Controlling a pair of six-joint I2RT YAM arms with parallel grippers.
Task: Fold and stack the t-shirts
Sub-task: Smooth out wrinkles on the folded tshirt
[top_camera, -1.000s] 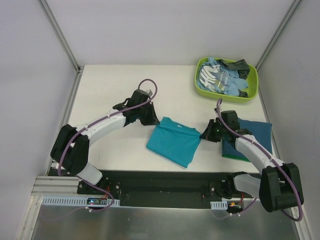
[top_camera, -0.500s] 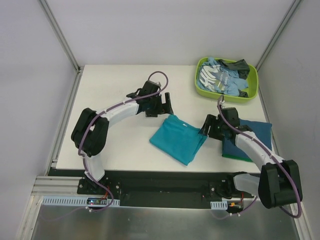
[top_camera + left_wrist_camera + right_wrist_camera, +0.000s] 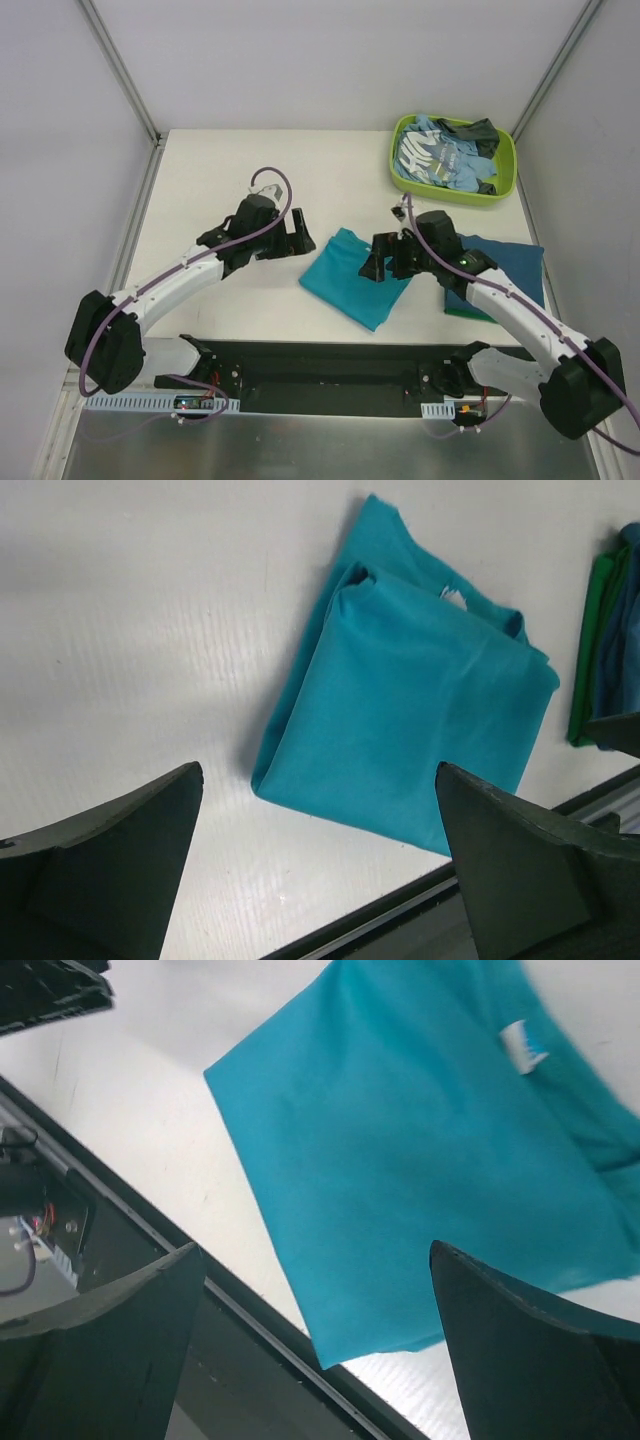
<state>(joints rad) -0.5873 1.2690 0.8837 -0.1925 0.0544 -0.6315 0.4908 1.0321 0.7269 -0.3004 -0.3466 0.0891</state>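
As both arms lean in over the white table (image 3: 215, 170), I've got the plain bright teal t-shirt (image 3: 348, 282) lying folded into a rough rectangle near the front edge, between the two grippers. Left gripper (image 3: 303, 235) sits just beside the shirt's upper left corner in the top view. Through its wrist camera the two dark fingers (image 3: 110, 870) are spread wide, the teal cloth lying flat on the table in the gap beyond them, nothing pinched. Right gripper (image 3: 376, 257) hangs over the shirt's right edge, and its fingers (image 3: 545, 1350) are spread wide too. The folded teal panel fills the view between them, a small white label (image 3: 523, 1045) showing at one end. I can't tell whether either set of tips touches the cloth. Off to the right, a folded darker blue-teal shirt (image 3: 520, 262) lies on a green shirt (image 3: 590, 660), just beside the teal one. At the far right corner the lime-green plastic tub (image 3: 396, 165) holds a crumpled light blue printed shirt (image 3: 425, 155) and a dark grey shirt (image 3: 478, 132).
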